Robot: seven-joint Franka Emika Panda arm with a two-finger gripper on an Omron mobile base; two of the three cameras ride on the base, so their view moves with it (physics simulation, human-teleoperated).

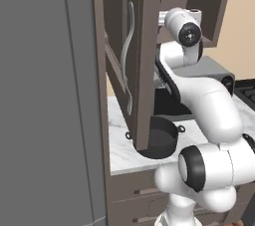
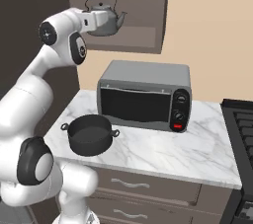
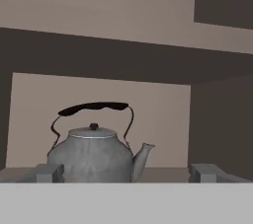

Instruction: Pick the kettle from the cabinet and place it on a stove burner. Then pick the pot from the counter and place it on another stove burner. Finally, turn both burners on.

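Kettle [image 3: 91,154] stood upright on the bottom shelf of the open cabinet [image 2: 143,6]: squat grey metal body, domed lid with small knob, short spout pointing right in the hand view, arched black handle raised above the lid. Cabinet was brown wood, its door [image 1: 134,56] swung open, long curved silver handle on it. Pot [image 2: 90,134] sat upright on the white marble-veined counter [image 2: 197,154]: wide, low, dark grey, lidless, two loop handles. Black burners [image 2: 244,124] lay at the counter's right end.
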